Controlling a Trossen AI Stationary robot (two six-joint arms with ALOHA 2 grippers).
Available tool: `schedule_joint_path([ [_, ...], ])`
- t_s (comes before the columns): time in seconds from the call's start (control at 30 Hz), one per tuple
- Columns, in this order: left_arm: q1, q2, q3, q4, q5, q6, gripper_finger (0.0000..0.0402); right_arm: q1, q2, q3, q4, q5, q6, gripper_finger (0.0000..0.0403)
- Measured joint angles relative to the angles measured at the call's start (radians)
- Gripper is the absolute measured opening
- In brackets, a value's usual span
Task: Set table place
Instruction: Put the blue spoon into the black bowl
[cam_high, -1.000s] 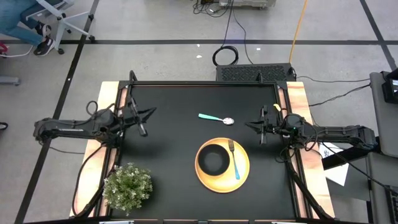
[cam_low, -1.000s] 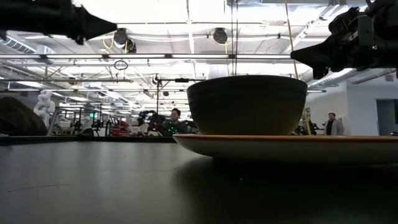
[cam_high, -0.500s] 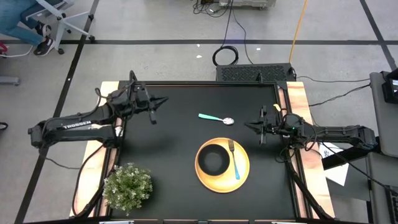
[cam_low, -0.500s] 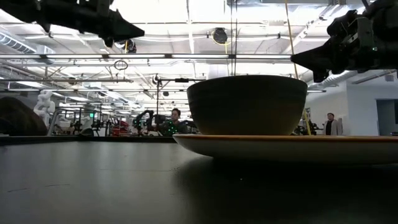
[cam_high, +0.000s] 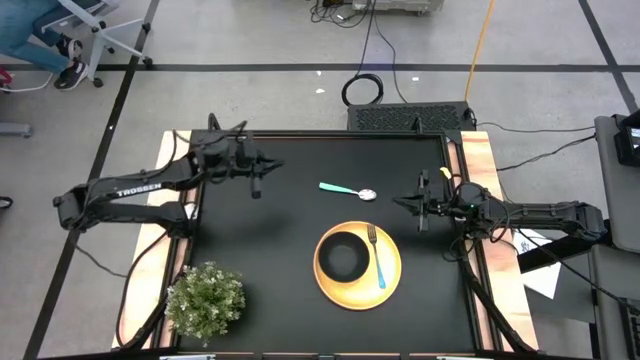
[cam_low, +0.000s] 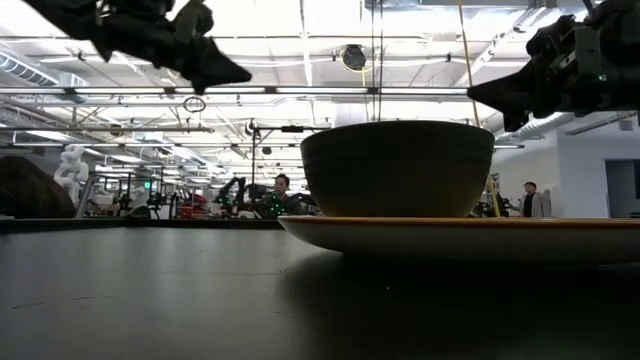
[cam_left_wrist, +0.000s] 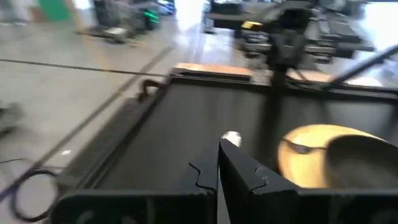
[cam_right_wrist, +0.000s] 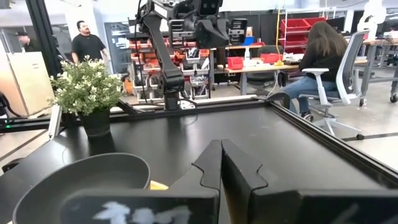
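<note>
A round yellow plate (cam_high: 392, 282) lies on the black table (cam_high: 280, 250), right of its middle. A black bowl (cam_high: 343, 256) stands on the plate's left half, and a teal-handled fork (cam_high: 377, 257) lies on its right half. A teal-handled spoon (cam_high: 348, 190) lies on the table beyond the plate. My left gripper (cam_high: 266, 165) hovers shut above the far left of the table, left of the spoon, pointing toward it (cam_left_wrist: 231, 138). My right gripper (cam_high: 398, 203) waits shut above the table's right edge, level with the spoon.
A green bushy potted plant (cam_high: 205, 301) stands at the near left corner. Light wooden strips (cam_high: 172, 215) run along the table's left and right sides. Bare tabletop lies between the plant and the plate. People (cam_right_wrist: 87, 43) and workbenches show in the room beyond.
My left gripper has swung from the table's left edge toward the far edge and to the right, nearer the spoon, tipping its fingers a little downward. It has stayed shut. The plate, bowl, fork and spoon have not moved.
</note>
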Motion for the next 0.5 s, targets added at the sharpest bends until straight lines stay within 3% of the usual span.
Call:
schedule_joint_path([
  [0.2,-0.009,0.146,0.169,-0.116,0.045,0.046,0.0019,0.000,0.000,0.000,0.005,0.000,0.001,0.0000],
  [0.37,0.000,0.248,0.276,-0.169,0.176,0.130,0.0019,0.000,0.000,0.000,0.000,0.000,-0.003,0.0000],
  [0.5,0.001,0.329,0.334,-0.173,0.206,0.171,0.0019,0.000,0.002,0.000,-0.001,0.000,-0.006,0.0000],
])
